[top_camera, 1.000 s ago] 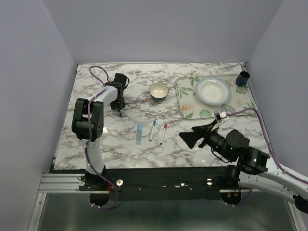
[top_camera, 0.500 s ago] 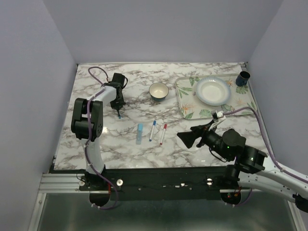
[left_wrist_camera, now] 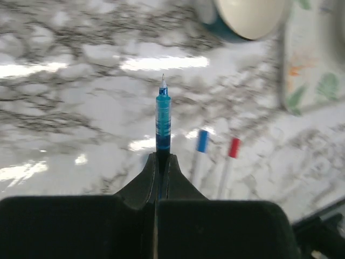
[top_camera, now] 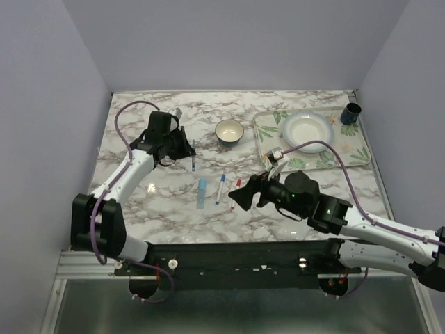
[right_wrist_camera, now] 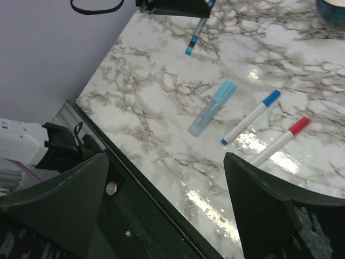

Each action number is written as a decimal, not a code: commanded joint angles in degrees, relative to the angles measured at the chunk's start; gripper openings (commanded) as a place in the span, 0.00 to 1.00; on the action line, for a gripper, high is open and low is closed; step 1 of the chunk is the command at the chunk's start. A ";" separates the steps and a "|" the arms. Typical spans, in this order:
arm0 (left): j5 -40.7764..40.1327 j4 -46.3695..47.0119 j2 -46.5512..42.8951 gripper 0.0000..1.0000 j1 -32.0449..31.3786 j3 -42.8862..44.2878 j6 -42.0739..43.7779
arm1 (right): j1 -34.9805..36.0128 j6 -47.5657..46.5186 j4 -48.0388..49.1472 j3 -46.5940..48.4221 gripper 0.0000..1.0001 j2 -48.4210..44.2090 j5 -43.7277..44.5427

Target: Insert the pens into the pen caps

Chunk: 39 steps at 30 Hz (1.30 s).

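Marble table [top_camera: 139, 202]: the right gripper [top_camera: 243, 194] hangs wide open, gripping nothing, just beside the blue-ended pen [right_wrist_camera: 250, 117] and red-ended pen [right_wrist_camera: 280, 139], which lie flat. The left gripper [left_wrist_camera: 160, 162] is clamped on a blue pen [left_wrist_camera: 163, 121], bare tip sticking out, well apart from them. The light blue cap [right_wrist_camera: 212, 108] lies beside the blue-ended pen. Pick-up looks done. Next, I'd guess, the right gripper takes the blue pen from the left gripper.

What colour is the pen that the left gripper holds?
The pen is blue; left wrist view shows it best.
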 commanded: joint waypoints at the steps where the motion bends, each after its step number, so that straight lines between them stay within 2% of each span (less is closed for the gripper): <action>1: 19.95 13.02 -12.85 0.00 -5.29 -8.86 -5.18 | -1.02 1.34 8.78 2.70 0.88 4.91 -8.44; 4: 23.38 20.14 -20.23 0.00 -7.85 -14.58 -11.06 | -2.43 3.01 11.95 2.97 0.73 7.11 -12.74; 6: 24.44 23.94 -23.42 0.00 -10.05 -18.43 -15.79 | -3.57 4.07 13.10 3.15 0.68 8.59 -14.95; 13: 23.56 37.21 -35.82 0.00 -11.37 -28.82 -26.10 | -4.63 4.60 17.14 4.11 0.61 13.60 -19.61; 22: 24.27 37.14 -41.10 0.00 -11.46 -30.33 -28.92 | -4.63 6.88 21.88 6.22 0.56 18.53 -22.42; 25: 24.18 37.23 -41.63 0.00 -11.55 -30.33 -29.18 | -4.63 8.02 23.29 6.49 0.43 20.20 -23.83; 26: 24.09 37.23 -41.80 0.00 -11.55 -30.41 -29.18 | -4.54 8.38 23.73 6.14 0.29 20.29 -24.27; 28: 24.09 37.05 -41.80 0.00 -11.55 -30.41 -29.18 | -4.54 8.99 25.31 5.61 0.16 20.56 -24.54; 29: 24.27 37.14 -41.80 0.00 -11.55 -30.50 -29.18 | -4.63 8.99 25.76 5.09 0.01 20.56 -24.62; 30: 24.53 37.40 -41.80 0.00 -11.55 -30.67 -29.27 | -4.63 9.17 26.11 4.82 0.01 20.47 -24.71; 31: 24.53 37.75 -41.89 0.07 -11.55 -30.76 -29.36 | -4.63 9.08 26.81 4.56 0.01 20.12 -24.89; 32: 24.36 37.67 -41.80 0.34 -11.55 -30.76 -29.19 | -4.63 9.17 26.82 4.29 0.01 19.77 -24.45; 35: 22.08 33.02 -42.15 0.72 -11.55 -29.10 -26.13 | -4.54 9.17 25.94 3.15 0.01 17.75 -22.52; 39: 13.56 21.61 -41.98 0.82 -11.46 -21.39 -19.62 | -4.63 8.29 19.27 3.59 0.01 14.68 -16.12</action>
